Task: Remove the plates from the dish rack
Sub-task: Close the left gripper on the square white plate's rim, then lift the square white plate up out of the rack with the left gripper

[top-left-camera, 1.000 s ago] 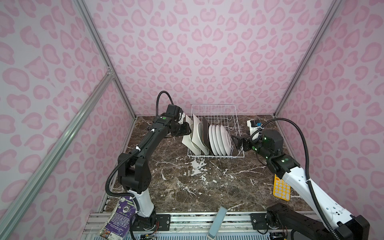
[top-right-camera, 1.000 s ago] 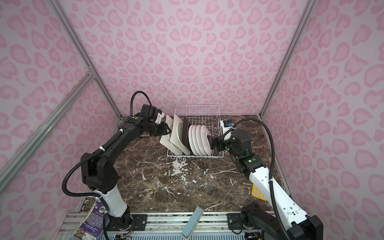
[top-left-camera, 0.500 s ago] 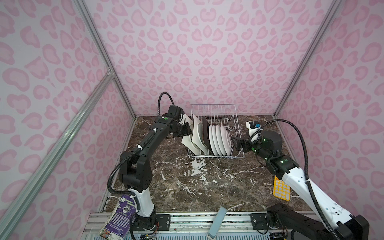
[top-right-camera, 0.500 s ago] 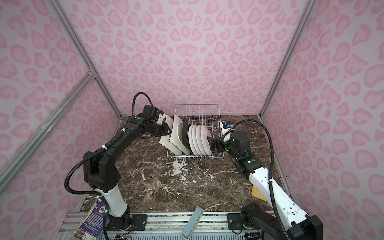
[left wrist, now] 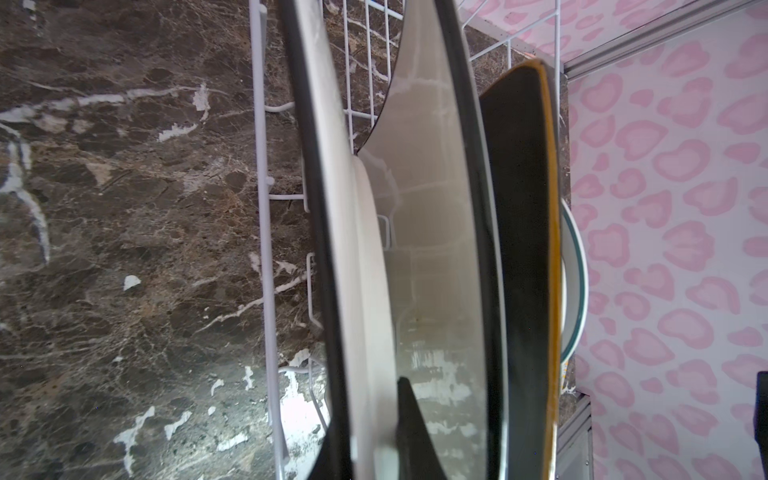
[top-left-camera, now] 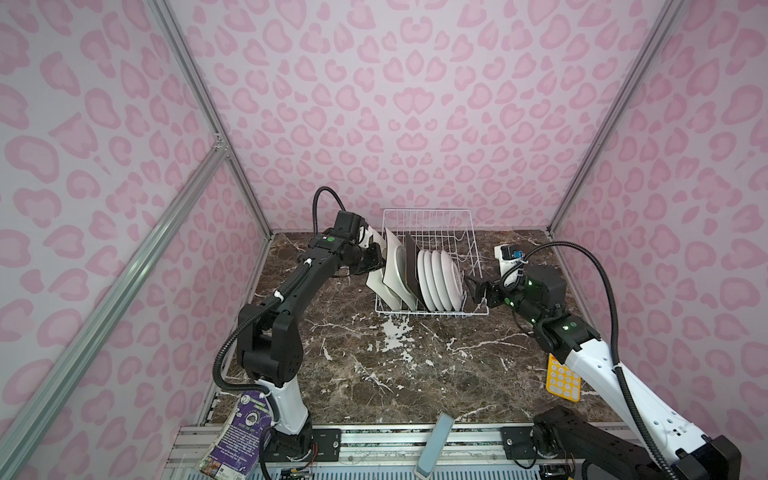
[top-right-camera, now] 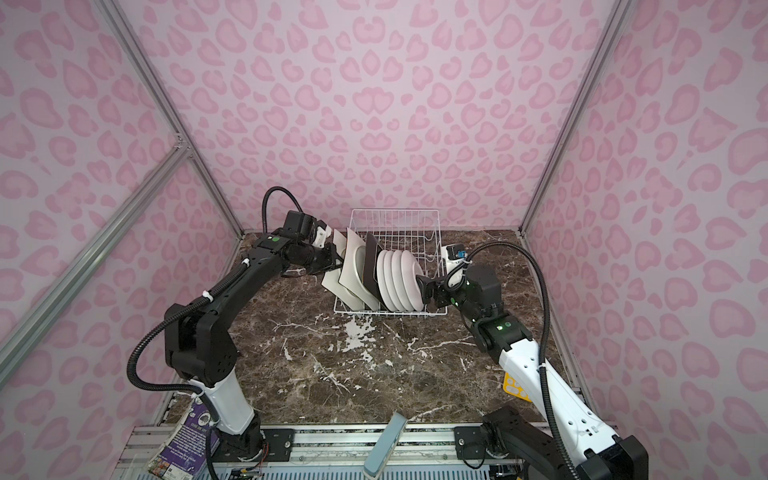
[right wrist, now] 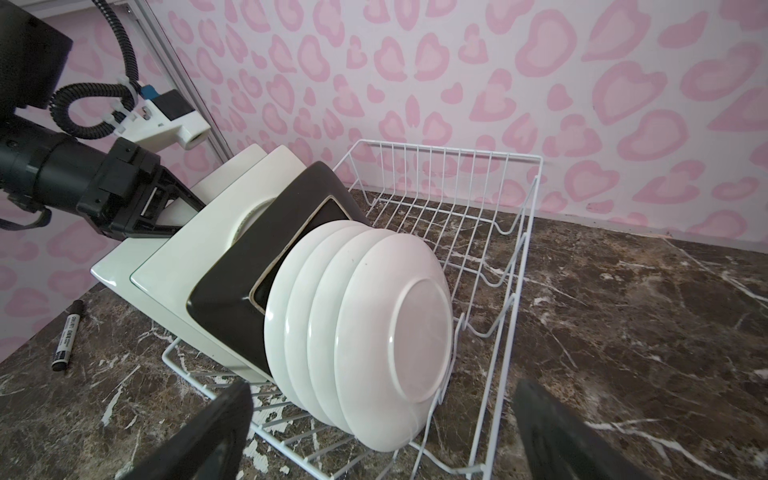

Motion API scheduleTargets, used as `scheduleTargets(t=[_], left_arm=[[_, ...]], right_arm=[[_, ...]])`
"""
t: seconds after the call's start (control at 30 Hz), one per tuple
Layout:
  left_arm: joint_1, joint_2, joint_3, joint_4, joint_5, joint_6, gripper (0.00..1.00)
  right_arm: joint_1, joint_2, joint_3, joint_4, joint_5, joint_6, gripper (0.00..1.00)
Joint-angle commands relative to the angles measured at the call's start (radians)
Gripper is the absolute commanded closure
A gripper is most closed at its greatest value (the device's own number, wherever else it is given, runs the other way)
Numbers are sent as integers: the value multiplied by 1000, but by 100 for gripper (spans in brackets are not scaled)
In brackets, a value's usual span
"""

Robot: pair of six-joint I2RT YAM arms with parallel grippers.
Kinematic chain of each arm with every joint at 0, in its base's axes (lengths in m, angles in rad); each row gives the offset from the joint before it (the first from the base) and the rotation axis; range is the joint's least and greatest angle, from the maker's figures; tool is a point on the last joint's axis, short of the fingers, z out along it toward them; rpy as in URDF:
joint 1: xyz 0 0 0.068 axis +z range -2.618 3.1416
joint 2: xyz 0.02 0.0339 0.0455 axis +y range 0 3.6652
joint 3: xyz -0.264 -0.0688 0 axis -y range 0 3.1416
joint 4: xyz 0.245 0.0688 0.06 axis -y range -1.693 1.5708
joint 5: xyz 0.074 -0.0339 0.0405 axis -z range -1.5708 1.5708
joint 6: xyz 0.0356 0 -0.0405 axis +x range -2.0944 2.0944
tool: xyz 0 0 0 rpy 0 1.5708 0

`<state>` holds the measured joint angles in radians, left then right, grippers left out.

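Note:
The white wire dish rack [top-left-camera: 428,212] [top-right-camera: 395,211] stands at the back of the marble table. At its left end two cream square plates [top-left-camera: 392,266] lean, followed by a dark brown square plate [top-left-camera: 411,270] and several round white plates [top-left-camera: 440,282] [right wrist: 395,324]. My left gripper [top-left-camera: 376,259] [top-right-camera: 334,259] [left wrist: 372,436] is shut on the rim of the outermost cream square plate [left wrist: 365,291] [right wrist: 112,270], one finger on either face. My right gripper [top-left-camera: 473,289] [top-right-camera: 428,291] [right wrist: 382,399] hangs open just right of the last round plate, not touching it.
A black marker [right wrist: 66,336] lies on the table left of the rack. A yellow perforated item [top-left-camera: 561,378] sits near the right wall, a grey-blue block [top-left-camera: 436,444] on the front rail, and a purple booklet [top-left-camera: 237,432] by the left arm's base.
My left gripper has closed its fingers onto the rim of the outer cream plate. The right arm has hardly moved and stays open.

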<state>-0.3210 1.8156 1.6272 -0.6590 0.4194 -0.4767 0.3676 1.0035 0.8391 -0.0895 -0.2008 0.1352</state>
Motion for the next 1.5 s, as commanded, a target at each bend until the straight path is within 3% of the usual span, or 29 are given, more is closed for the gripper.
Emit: scheduleTargets(t=[0.0,0.73,1.47], left_arm=[[0,-6,-25,-3,-72,-1,97],[0,-120,24,-35,-93,21,96],[18,-236,172,-136,-166,85,96]], right_arm=[[1,-12,-9,38,14,-17,0],[1,15,39,31,0,-31,1],[3,15,52,55,-26,-7,0]])
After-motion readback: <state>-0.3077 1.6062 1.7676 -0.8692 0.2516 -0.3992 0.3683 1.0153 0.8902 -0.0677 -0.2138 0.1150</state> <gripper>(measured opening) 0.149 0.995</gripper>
